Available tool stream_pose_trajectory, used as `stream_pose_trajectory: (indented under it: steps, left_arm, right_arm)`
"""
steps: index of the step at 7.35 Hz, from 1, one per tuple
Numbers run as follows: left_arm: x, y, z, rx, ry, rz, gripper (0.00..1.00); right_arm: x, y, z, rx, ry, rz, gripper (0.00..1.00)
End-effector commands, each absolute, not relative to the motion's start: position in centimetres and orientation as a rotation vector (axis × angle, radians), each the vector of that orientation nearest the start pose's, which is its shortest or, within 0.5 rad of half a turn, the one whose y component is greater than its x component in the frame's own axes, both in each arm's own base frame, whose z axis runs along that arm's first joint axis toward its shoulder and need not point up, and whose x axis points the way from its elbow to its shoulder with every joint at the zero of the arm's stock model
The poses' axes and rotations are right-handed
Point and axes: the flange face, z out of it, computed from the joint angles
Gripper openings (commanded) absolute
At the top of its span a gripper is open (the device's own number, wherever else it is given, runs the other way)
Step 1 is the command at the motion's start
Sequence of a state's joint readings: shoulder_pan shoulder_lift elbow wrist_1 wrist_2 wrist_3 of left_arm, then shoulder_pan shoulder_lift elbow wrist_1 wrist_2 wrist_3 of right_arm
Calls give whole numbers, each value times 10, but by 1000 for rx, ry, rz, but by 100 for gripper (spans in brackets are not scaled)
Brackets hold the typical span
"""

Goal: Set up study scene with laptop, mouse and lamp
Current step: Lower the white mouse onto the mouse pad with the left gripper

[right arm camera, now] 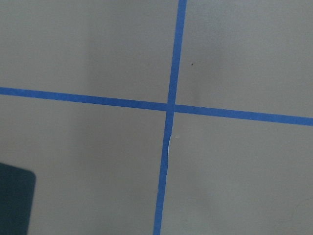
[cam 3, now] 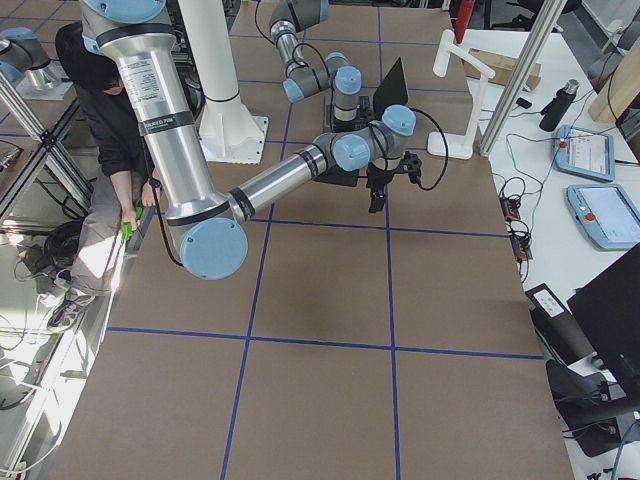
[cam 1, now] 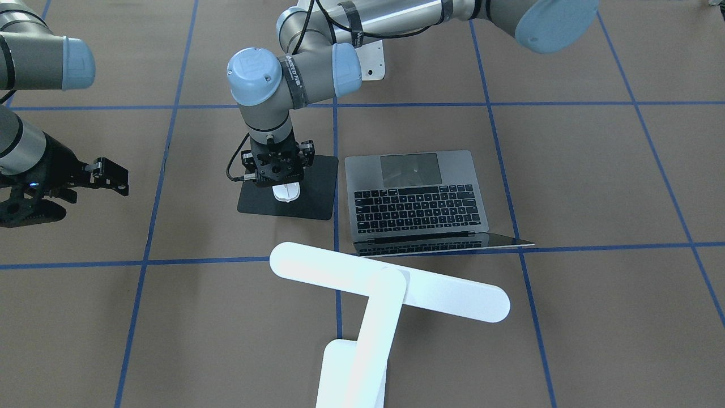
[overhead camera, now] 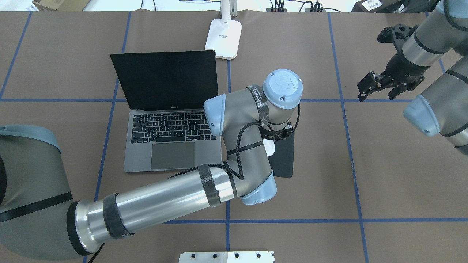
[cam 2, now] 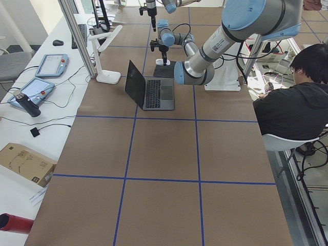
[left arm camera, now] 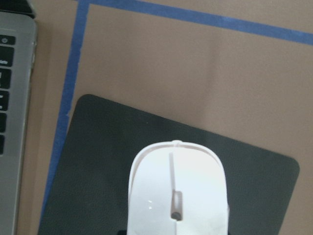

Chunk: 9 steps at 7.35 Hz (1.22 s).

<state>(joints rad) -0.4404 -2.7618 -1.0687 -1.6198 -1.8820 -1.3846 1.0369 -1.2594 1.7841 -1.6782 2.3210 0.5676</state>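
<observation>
The grey laptop stands open at mid-table, its dark screen facing the robot. To its side lies a black mouse pad, and the white mouse is held above it. My left gripper points straight down above the pad; its jaws are closed on the mouse. In the left wrist view the mouse fills the lower middle and no fingers show. The white lamp stands behind the laptop, with its base at the far edge. My right gripper hovers open and empty, far from all of these.
A white ribbed plate sits at the near edge by the robot base. A person sits beside the table at the robot's side. Blue tape lines grid the brown table. Tablets and cables lie on the side bench.
</observation>
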Motion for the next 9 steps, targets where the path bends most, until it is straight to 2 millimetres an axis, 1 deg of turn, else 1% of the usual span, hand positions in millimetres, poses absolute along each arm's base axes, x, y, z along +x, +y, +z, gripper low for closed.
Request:
stream_pose_trajectory:
  steps: [1,2,4,5,6,7,8,9]
  left_arm:
    - [721,-442,78,-48,775,-99,27]
    - [721,-439,75,-49,776,-97,27]
    - [724,-436,82,-57,761,-96,29]
    - [730,-426,85,-63,754,-84,29]
    - [732,-424,86,-65,751,-82,29]
    - [737,-418,90,-68,744,-75,40]
    - [737,-418,91,-68,743,-76,53]
    - [737,-418,91,-69,743,-77,83]
  right_arm:
    - [-244,-541,397,-49,-837,-123,100]
    - [-244,-541,398,-50,-837,-123,100]
    - [-244,-541,398,-49,-835,-122,100]
    - [-245,-541,399,-52,-835,-122,100]
    - [-244,-539,402,-55,-831,-120,100]
    - [-244,-539,404,-57,-830,-120,100]
    - [-244,-540,403,-56,-832,-121,100]
    - [-244,-540,403,-56,-832,-121,100]
